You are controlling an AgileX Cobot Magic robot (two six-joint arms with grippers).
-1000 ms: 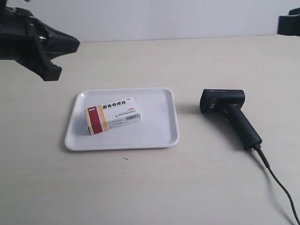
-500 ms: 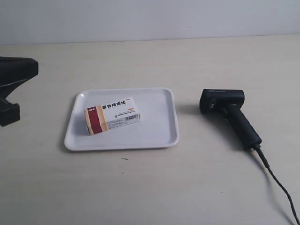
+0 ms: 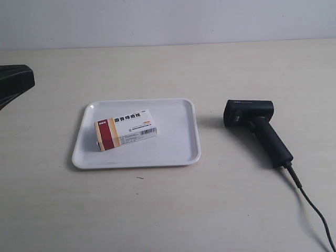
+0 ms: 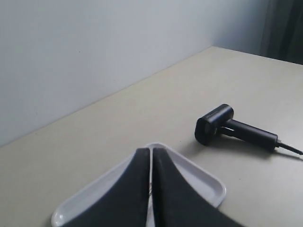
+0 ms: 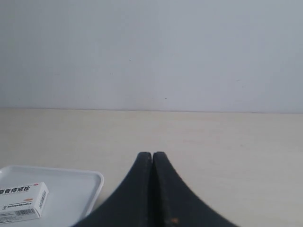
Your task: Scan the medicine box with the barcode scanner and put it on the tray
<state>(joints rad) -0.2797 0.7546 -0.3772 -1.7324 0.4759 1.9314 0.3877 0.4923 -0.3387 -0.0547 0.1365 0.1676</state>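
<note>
The medicine box (image 3: 126,129) lies flat inside the white tray (image 3: 178,147), toward the tray's left half, red-striped end to the left. It also shows in the right wrist view as the medicine box (image 5: 21,202) on the tray (image 5: 90,182). The black barcode scanner (image 3: 256,128) rests on the table to the right of the tray, cable trailing to the lower right; in the left wrist view the scanner (image 4: 222,126) lies beyond the tray (image 4: 208,182). My left gripper (image 4: 151,151) is shut and empty. My right gripper (image 5: 152,154) is shut and empty, off the exterior view.
A pale beige table (image 3: 168,210) runs back to a plain grey-white wall (image 3: 168,21). A dark arm part (image 3: 13,81) pokes in at the exterior view's left edge. The scanner cable (image 3: 312,210) crosses the table at the lower right.
The arm at the exterior view's left has drawn back out to the left edge; the arm at the upper right has left the view. Box, tray and scanner have not moved.
</note>
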